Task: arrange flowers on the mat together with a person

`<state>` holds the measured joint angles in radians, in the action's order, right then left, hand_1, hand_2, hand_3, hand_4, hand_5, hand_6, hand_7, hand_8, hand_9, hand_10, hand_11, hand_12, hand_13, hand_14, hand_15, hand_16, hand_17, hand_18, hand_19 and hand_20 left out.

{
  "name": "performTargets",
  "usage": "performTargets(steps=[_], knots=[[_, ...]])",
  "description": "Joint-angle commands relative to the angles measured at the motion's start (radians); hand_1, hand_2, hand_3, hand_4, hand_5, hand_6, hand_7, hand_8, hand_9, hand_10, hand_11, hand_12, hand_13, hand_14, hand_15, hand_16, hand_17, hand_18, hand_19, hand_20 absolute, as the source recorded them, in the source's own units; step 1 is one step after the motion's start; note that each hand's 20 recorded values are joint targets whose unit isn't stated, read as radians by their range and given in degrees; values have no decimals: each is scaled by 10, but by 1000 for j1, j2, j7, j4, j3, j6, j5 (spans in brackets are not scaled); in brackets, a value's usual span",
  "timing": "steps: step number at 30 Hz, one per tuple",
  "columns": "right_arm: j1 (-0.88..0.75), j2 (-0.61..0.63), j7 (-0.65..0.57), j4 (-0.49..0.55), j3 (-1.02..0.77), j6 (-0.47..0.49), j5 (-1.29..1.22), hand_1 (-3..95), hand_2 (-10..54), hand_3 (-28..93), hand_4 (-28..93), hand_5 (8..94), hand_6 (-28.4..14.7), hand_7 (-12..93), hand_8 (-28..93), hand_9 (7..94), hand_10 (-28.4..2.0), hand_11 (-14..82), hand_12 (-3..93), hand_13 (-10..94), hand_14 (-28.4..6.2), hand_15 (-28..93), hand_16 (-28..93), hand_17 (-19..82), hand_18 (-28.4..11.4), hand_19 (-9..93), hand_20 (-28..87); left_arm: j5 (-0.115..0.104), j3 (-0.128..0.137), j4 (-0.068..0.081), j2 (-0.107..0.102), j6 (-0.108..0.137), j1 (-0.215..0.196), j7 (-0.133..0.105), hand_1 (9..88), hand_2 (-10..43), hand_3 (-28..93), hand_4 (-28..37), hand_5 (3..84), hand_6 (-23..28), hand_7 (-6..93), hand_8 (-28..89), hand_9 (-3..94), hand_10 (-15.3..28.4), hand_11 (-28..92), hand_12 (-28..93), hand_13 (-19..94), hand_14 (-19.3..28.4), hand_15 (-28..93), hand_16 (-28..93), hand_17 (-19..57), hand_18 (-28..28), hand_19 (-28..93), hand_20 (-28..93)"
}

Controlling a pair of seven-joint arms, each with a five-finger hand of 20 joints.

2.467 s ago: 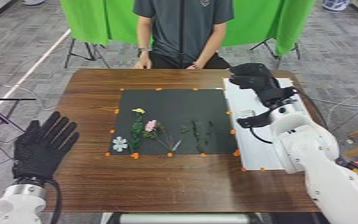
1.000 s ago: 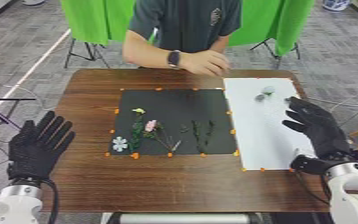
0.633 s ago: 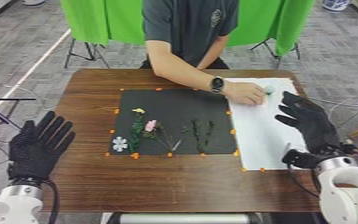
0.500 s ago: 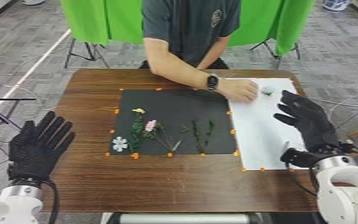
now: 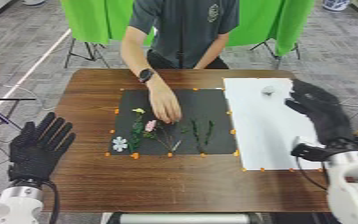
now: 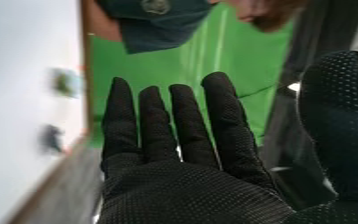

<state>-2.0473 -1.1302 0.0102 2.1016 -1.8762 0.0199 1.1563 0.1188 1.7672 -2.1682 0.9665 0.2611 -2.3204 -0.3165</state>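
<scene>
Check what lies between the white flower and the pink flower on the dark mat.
In the head view, the leafy green stem of the yellow flower lies between the white flower and the pink flower.

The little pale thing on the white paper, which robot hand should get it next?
Probably the right hand: it's by the white paper, close to the little pale thing, with its fingers open. The left hand is on the other side of the black mat.

Table (image 5: 184, 187) was smooth wood, slightly glossy. Mat (image 5: 206, 102) looked matt, white sheet (image 5: 266, 130) smooth. Green curtain (image 5: 282, 25) was matt cloth.
</scene>
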Motion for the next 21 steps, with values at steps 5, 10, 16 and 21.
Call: performTargets(steps=[5,10,16,21], knots=[[-123,-223,55,21,-382,295,78,253,-44,811,-244,392,-41,159,-127,333,-132,72,105,259,-112,109,117,110,-137,380,88,-1,0,-3,9,-8,-14,5,284,110,726,-283,440,66,102,-87,395,131,130,90,306,135,171,-23,-24,130,247,123],[-167,-269,80,55,-493,386,69,248,-45,813,-243,350,-43,152,-124,302,-132,62,106,219,-112,92,114,87,-136,371,85,-1,8,-5,4,-10,-22,1,284,110,725,-283,441,66,103,-87,395,131,129,90,307,136,171,-24,-24,130,246,123],[-116,-295,214,9,-555,500,366,218,-34,806,-249,261,-43,139,-119,232,-135,36,106,153,-112,59,113,50,-134,349,74,-6,15,-6,0,-8,-33,-6,285,110,725,-283,440,66,102,-86,395,131,129,91,306,136,171,-23,-24,130,246,123],[12,188,-27,-101,47,-147,639,207,-30,791,-238,251,-46,123,-108,212,-137,23,108,119,-125,46,120,25,-138,352,67,-2,11,-3,-6,-10,-21,-2,284,111,725,-283,440,66,102,-86,395,131,129,90,307,136,171,-24,-24,130,245,123]])
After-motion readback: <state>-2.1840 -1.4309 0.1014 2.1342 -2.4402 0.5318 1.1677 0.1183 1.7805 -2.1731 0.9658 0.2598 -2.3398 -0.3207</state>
